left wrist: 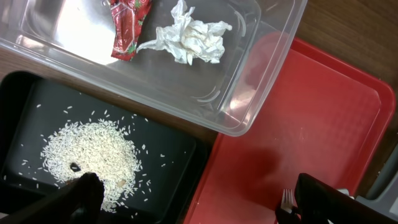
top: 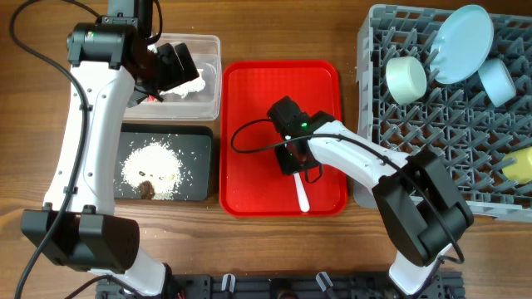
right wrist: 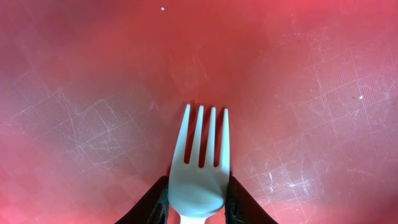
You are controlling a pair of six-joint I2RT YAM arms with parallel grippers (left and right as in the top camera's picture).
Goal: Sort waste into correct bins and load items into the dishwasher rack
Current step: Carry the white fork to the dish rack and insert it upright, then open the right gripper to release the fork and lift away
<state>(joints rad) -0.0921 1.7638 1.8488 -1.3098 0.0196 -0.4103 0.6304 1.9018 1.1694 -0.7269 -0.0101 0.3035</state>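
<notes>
Right gripper (right wrist: 199, 200) around the white fork's head, not yet closed on it, lower centre, red tray (right wrist: 93, 68) behind; left gripper (left wrist: 194, 198) spread. Risk: narrow hold could let fork swivel or drop

Two bowls (top: 406, 80) (top: 499, 81); one plate (top: 462, 35); one cup (top: 520, 164); one fork (right wrist: 199, 180).

Wooden table (top: 274, 25), 4 things directly on it: clear tub (top: 214, 83) upper left, black tray (top: 195, 149) just below it, red tray (top: 249, 100) ctr, grey rack (top: 432, 141) far right.
</notes>
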